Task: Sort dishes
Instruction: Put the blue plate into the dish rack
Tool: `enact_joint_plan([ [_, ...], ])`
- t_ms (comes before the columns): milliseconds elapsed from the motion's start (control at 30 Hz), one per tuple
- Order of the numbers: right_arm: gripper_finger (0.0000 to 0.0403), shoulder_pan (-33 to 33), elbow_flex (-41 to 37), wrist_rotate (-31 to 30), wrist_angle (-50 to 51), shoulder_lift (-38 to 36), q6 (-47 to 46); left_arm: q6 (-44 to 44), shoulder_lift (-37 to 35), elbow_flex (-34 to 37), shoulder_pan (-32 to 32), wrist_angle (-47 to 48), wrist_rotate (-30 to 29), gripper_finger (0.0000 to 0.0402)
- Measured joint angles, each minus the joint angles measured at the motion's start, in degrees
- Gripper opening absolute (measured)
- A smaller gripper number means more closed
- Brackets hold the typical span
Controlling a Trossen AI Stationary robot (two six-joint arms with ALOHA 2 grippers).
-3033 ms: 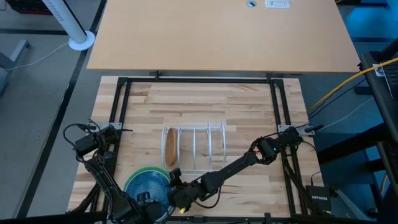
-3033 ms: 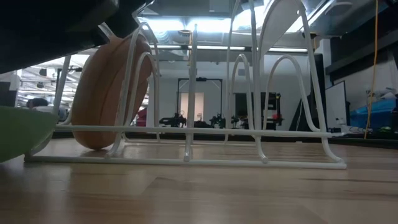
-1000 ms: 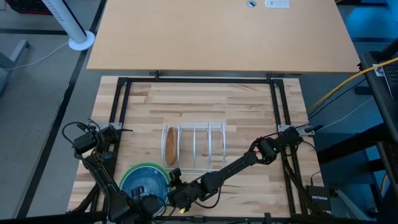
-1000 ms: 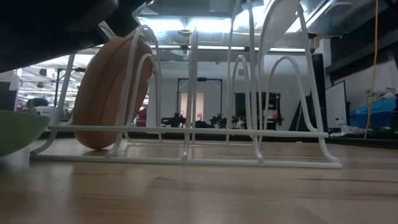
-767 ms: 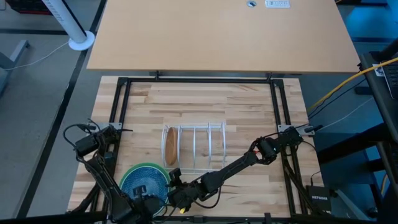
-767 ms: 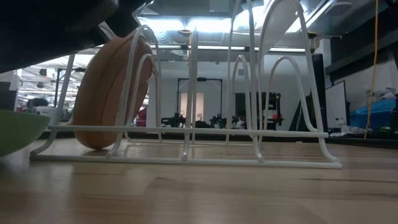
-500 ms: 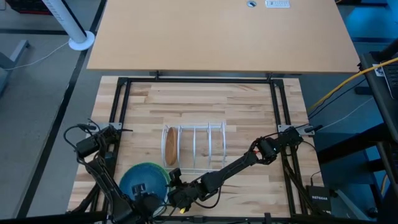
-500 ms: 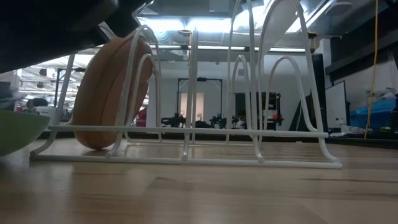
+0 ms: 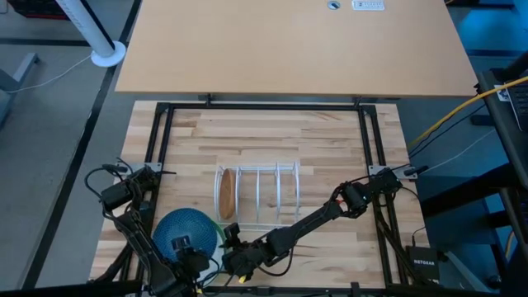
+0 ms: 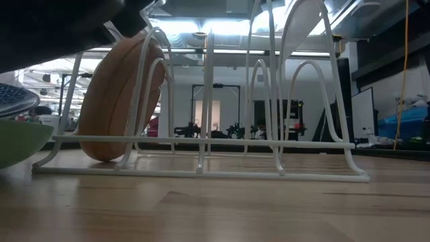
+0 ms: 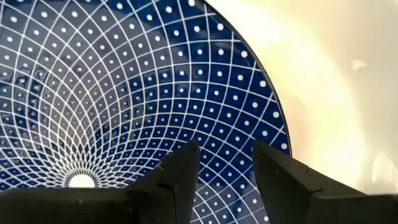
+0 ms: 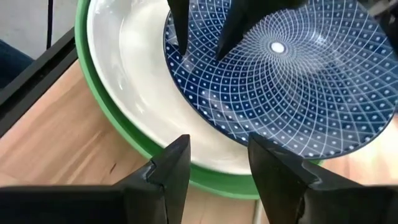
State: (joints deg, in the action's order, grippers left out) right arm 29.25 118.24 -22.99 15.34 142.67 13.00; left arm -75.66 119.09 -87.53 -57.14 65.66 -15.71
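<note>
Four plates show across the views, and the high view gives their layout: the tan-brown plate [image 9: 223,195] stands on edge in the leftmost slot of the white wire rack [image 9: 266,194] near the middle of the table [image 9: 264,140], while the dark blue plate [image 9: 183,233] sits near the table's front-left corner, covering what lies beneath it. The left claw [image 9: 183,251] is at the blue plate's near rim, and the right claw [image 9: 228,242] lies just beside the plate's right edge, its arm stretched low across the front of the table. In the low view, the tan-brown plate [image 10: 119,101] leans in the rack [image 10: 269,144], and at the far left the blue plate's patterned rim [image 10: 15,97] hangs apart from and above the green plate [image 10: 20,140], which rests on the table. In the left wrist view, the left claw [image 11: 226,163] has its two fingers partly apart, open over the blue plate's rim [image 11: 124,93], with the white plate [image 11: 323,93] beyond. In the right wrist view, the right claw [image 12: 219,158] is partly open and holds nothing, poised just short of the stack; the blue plate [image 12: 292,87] is tilted above the white plate [image 12: 137,74], which nests in the green plate [image 12: 99,102], and the left claw's fingertips [image 12: 180,25] are open over the blue plate's far edge.
</note>
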Motion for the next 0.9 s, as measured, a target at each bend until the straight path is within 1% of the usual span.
enact_joint_plan([
  [200,0.0166,-0.02,0.00,-3.38,-1.43,0.00,7.90,0.00,0.00,0.02,0.02,-0.13,-0.01,0.0143],
  [300,0.0165,-0.36,0.00,-3.53,-1.81,0.00,11.36,0.00,0.00,0.02,0.02,-0.17,-0.01,0.0143],
  [467,0.0165,-1.24,0.00,-3.51,-1.80,0.00,10.91,0.00,0.00,0.02,0.02,-0.17,-0.01,0.0143],
  [533,0.0165,-1.20,0.00,-3.53,-2.02,0.00,6.97,-0.30,0.00,0.02,0.02,-0.17,0.01,0.0143],
  [700,0.0166,-1.17,0.00,-2.71,-2.38,0.00,-7.13,-0.68,0.00,0.02,0.00,-0.13,0.01,0.0143],
  [900,0.0166,-1.13,0.00,3.55,-2.17,0.00,-22.39,-0.73,0.01,0.02,0.00,0.22,0.03,0.0143],
])
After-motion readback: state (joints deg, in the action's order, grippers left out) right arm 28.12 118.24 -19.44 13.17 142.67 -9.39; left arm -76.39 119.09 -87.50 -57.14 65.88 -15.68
